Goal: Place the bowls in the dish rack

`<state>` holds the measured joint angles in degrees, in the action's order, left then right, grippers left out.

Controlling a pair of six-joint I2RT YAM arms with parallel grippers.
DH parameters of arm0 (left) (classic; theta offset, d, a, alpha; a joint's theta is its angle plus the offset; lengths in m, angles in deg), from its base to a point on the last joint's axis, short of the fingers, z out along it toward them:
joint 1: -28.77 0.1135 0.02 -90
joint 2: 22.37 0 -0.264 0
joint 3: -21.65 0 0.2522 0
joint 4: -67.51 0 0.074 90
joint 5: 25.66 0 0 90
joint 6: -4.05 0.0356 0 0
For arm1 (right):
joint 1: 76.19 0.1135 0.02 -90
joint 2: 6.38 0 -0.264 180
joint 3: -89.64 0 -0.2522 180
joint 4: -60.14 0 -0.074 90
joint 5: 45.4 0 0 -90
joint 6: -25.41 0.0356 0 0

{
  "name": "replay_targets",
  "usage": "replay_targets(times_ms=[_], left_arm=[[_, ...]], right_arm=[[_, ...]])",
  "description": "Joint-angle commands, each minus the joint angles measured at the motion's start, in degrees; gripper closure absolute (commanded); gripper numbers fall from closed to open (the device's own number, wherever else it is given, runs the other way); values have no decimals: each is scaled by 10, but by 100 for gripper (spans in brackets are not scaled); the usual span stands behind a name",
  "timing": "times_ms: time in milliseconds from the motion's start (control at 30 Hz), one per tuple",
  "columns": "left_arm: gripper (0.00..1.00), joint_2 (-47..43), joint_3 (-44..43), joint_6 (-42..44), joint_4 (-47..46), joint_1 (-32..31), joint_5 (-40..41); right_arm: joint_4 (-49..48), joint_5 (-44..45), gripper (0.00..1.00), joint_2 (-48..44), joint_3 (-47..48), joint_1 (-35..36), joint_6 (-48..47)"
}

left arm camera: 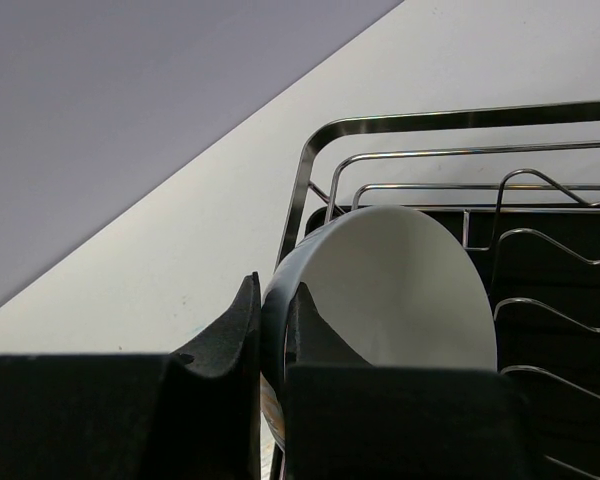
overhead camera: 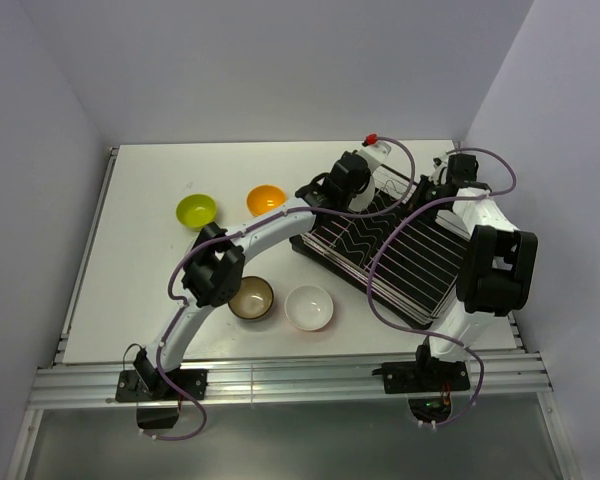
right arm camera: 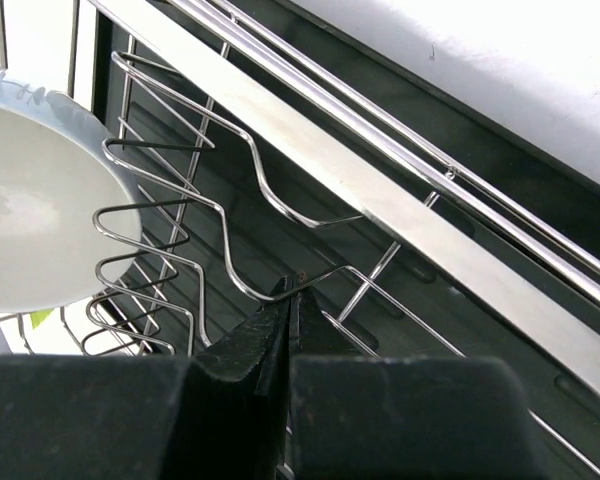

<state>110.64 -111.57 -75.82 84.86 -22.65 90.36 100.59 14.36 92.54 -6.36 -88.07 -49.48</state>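
Observation:
My left gripper (overhead camera: 366, 170) (left arm camera: 275, 295) is shut on the rim of a white bowl (left arm camera: 400, 290), held on edge over the far left corner of the dish rack (overhead camera: 410, 262) (left arm camera: 430, 120). That bowl also shows in the right wrist view (right arm camera: 30, 200), among the zigzag wires. My right gripper (overhead camera: 435, 190) (right arm camera: 292, 290) is shut, its tips pinching a wire at the far right side of the rack (right arm camera: 310, 160). On the table lie a lime green bowl (overhead camera: 196, 210), an orange bowl (overhead camera: 266, 199), a brown bowl (overhead camera: 251, 298) and a white bowl (overhead camera: 309, 307).
The left arm arches over the table between the orange bowl and the brown one. The rack sits at an angle at the right, close to the right wall. A small red cable plug shows on the left arm's wrist.

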Motion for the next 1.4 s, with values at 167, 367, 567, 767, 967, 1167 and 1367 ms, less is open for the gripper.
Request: replay_targets(times_ms=[167,367,567,767,967,1167,1367], left_arm=[[94,-39,5,-96,-5,-22,-119],[74,-43,0,-145,10,-22,-178],[75,-37,-9,-167,30,-22,-216],[75,-37,-1,-186,18,-22,-255],[74,-29,-10,-211,13,-22,-301],[73,-16,-17,-223,12,-22,-332],[73,1,-24,-240,11,-22,-347]], right_arm=[[-27,4,100,15,46,8,3],[-29,3,100,16,45,11,6],[-29,0,100,16,46,12,7],[-31,-3,100,16,46,15,8],[-31,-6,100,16,45,19,6],[-31,-10,100,17,49,19,6],[-29,-10,100,18,52,20,4]])
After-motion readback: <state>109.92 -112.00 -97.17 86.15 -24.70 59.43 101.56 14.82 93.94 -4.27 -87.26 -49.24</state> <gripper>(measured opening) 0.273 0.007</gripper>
